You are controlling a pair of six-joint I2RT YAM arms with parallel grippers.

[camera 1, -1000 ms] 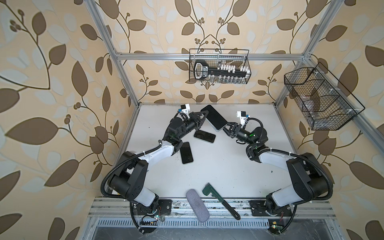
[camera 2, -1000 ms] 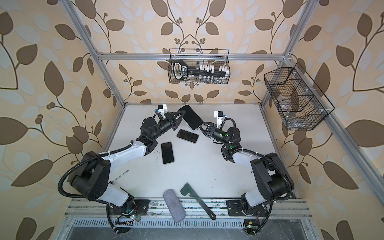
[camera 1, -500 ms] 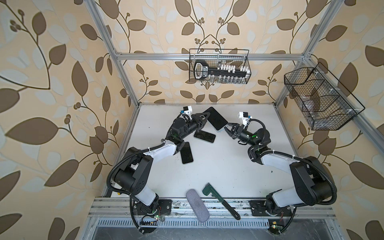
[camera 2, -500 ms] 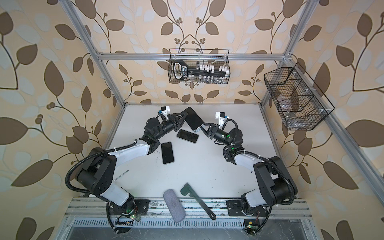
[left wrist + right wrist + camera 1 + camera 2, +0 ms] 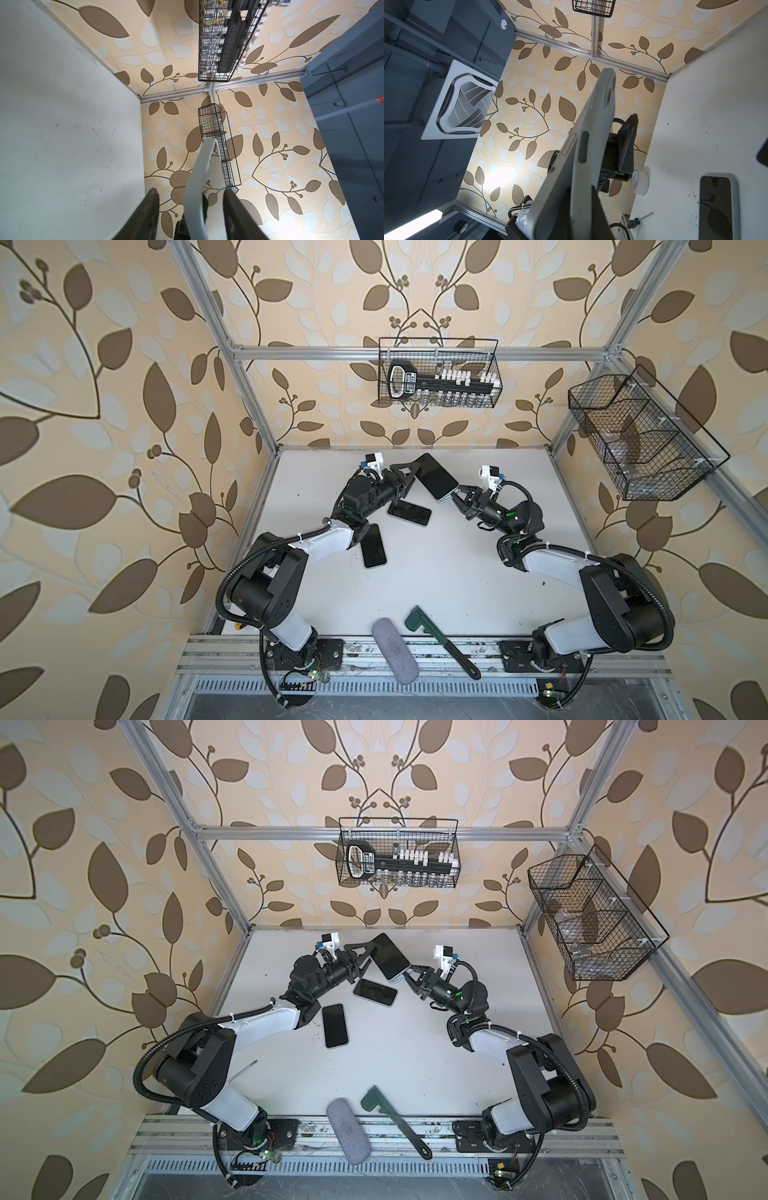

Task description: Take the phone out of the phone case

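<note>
Black-screened slab phone [image 5: 435, 476] is seen off the table, raised at far centre between both arms and tilted. It sits inside a pale grey-green soft phone case [image 5: 600, 116]. The phone is judged not yet out. Whether a lip is already partly peeled cannot be told.

Right gripper [image 5: 457, 495] is clenched on the near-right corner of the cased phone and is the only support seen. Left gripper [image 5: 409, 479] is released. In the left wrist view its 2 black fingers [image 5: 149, 212] are spread with the case edge between them, and a gap shows on both sides.

On the white tabletop [image 5: 436, 585], a far flat black-glass phone [image 5: 409, 514] is seen just under the raised one. A near flat black-glass phone [image 5: 374, 546] lies beside the left arm.

Risks, judged:
- With 1 corner pinch carrying the whole slab, sag or twist in the jaws is likely, then a slip.
- If dropped, the far flat black-glass phone below would be struck, glass on glass.
- If the left jaws are closed across case and phone together, nothing is separated and both claws only pull against each other.
- If only the soft lip is caught, it could stretch, snap back, or jerk the phone loose from the right pinch.
- If the phone pops free suddenly, it would be held by neither claw.
</note>
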